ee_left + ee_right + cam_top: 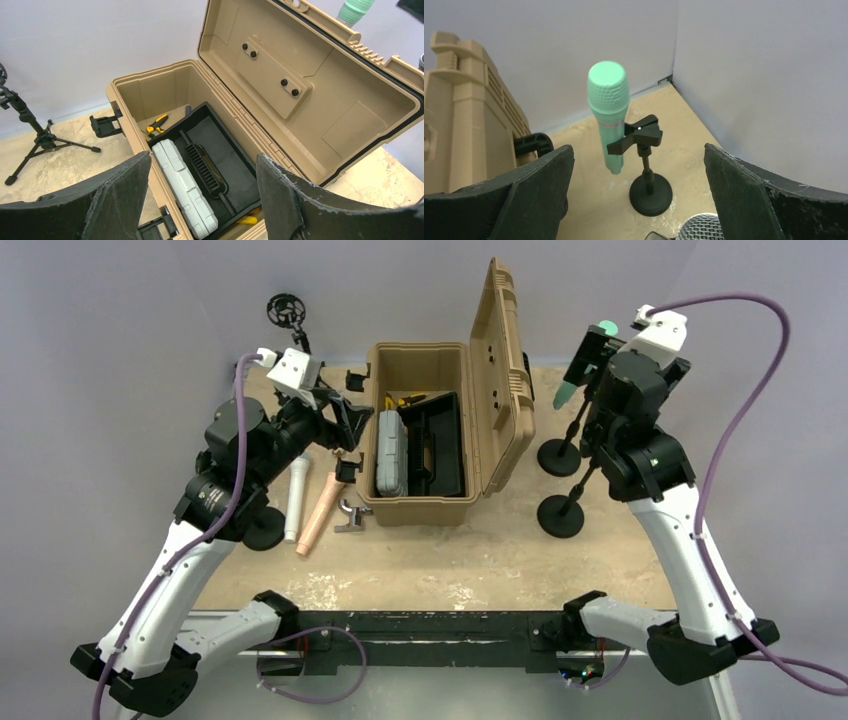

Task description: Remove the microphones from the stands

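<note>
A mint-green microphone (608, 112) stands head up in the black clip of a small round-based stand (650, 192), near the back right corner. My right gripper (638, 150) is open, its fingers apart on either side of the microphone and stand and short of both. From above, the green microphone (565, 393) shows partly behind that gripper (592, 355). A second microphone's silver mesh head (698, 228) pokes in at the bottom edge. My left gripper (203, 156) is open and empty above the toolbox's left side.
An open tan toolbox (420, 348) holds a grey case (392, 455) and a black tray, its lid upright. Left of it lie a white microphone (295, 495) and a peach one (318, 512). Two black stand bases (560, 516) sit right of the box. A tripod stand (42, 140) is back left.
</note>
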`<action>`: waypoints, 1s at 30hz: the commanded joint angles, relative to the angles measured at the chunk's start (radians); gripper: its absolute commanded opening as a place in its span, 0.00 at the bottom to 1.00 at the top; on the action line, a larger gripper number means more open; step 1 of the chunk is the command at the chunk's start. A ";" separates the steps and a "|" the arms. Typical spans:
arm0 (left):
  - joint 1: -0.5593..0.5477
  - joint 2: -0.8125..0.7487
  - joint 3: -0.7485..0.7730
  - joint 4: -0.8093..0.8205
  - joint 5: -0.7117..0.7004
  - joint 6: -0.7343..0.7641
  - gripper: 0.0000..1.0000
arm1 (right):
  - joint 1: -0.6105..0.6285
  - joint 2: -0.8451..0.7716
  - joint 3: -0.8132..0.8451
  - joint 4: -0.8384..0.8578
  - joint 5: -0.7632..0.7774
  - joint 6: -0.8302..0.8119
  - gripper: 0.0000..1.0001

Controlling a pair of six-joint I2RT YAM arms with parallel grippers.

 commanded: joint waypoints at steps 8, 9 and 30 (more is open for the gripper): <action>-0.063 -0.023 -0.015 0.058 -0.043 0.037 0.75 | -0.010 -0.086 -0.057 -0.216 0.057 0.195 0.99; -0.064 -0.023 -0.015 0.059 -0.039 0.034 0.75 | -0.009 -0.100 -0.067 -0.233 0.067 0.213 0.99; -0.066 -0.010 -0.020 0.060 -0.052 0.044 0.75 | -0.009 -0.172 -0.259 -0.244 0.113 0.245 0.81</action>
